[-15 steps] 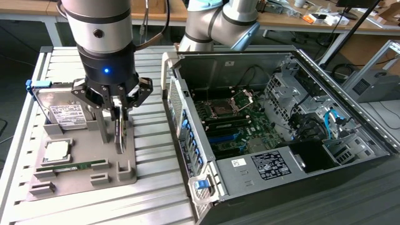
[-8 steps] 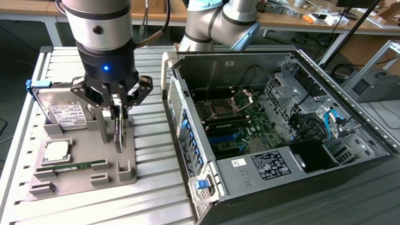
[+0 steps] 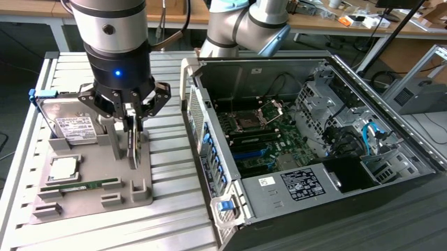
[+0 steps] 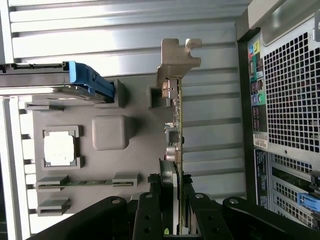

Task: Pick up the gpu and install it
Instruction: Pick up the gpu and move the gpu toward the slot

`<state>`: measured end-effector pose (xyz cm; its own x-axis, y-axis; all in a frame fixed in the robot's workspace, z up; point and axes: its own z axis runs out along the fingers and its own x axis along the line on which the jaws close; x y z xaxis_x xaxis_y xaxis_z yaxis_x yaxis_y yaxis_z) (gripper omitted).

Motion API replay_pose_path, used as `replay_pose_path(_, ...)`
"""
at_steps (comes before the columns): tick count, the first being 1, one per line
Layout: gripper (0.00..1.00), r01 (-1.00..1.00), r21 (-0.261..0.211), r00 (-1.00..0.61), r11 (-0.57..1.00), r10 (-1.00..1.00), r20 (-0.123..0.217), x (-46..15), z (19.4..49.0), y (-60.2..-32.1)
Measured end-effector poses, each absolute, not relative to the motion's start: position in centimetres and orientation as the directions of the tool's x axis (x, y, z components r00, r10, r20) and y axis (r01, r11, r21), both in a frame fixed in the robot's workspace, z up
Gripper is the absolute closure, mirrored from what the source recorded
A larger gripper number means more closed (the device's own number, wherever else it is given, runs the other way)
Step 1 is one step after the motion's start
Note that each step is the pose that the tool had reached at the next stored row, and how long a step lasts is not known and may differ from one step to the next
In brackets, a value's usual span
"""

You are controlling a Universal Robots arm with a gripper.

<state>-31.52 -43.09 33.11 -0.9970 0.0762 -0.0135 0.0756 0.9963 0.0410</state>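
Arm (image 3: 241, 23) comes in from the far side, its joints folded at far centre. Wrist (image 3: 112, 36) stands vertical on the exterior view's left, pointing straight down, with a blue light lit on its housing. Gripper (image 3: 133, 133) hangs directly below, outer linkages splayed, fingers (image 4: 150, 215) parallel and narrow-set. In the wrist view the two fingers flank the upright gpu (image 4: 178, 120), one on each face, clamped against it

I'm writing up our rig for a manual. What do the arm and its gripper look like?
The arm is silver-grey tubing with pale blue joint caps and a black cable beside it. The gripper is black, with bolted link bars and a glowing blue light on its body.
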Motion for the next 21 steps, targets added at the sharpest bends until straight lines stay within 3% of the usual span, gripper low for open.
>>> replay_pose_path(21,0.73,0.076,0.041,-0.997,0.996,0.076,-0.014,-31.52,34.13,-43.09)
